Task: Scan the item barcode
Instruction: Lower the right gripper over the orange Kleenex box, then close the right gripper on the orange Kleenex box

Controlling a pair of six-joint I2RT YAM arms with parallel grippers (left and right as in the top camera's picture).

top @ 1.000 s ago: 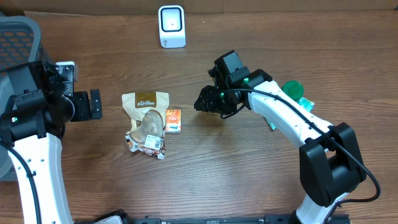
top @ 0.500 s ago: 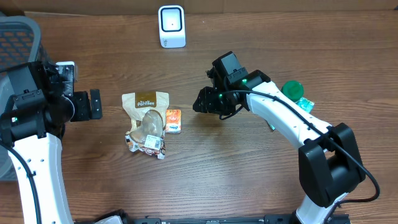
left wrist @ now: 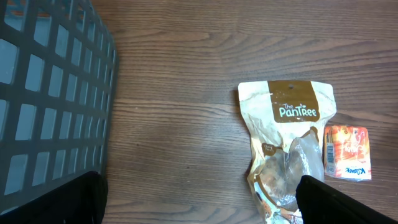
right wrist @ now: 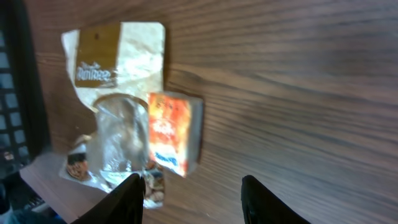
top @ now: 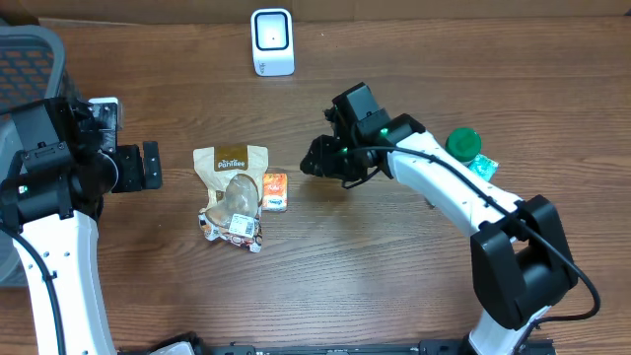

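Scanner (top: 272,41) at rear centre of the table (top: 394,286). Basket (top: 25,59) at far left rear. Snack pouch (top: 230,163) left of centre, well in front of the scanner. Small carton (top: 275,190) against the pouch's right edge. Clear window near the pouch's front end. Left gripper (top: 150,166) left of the pouch, right gripper (top: 311,166) right of the carton, neither touching. Lid (top: 463,143) far right.

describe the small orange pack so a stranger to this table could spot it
On the wooden table, find the tan PanTree pouch left of centre. The orange pack lies flat just beside its right edge, the only small bright orange box there.
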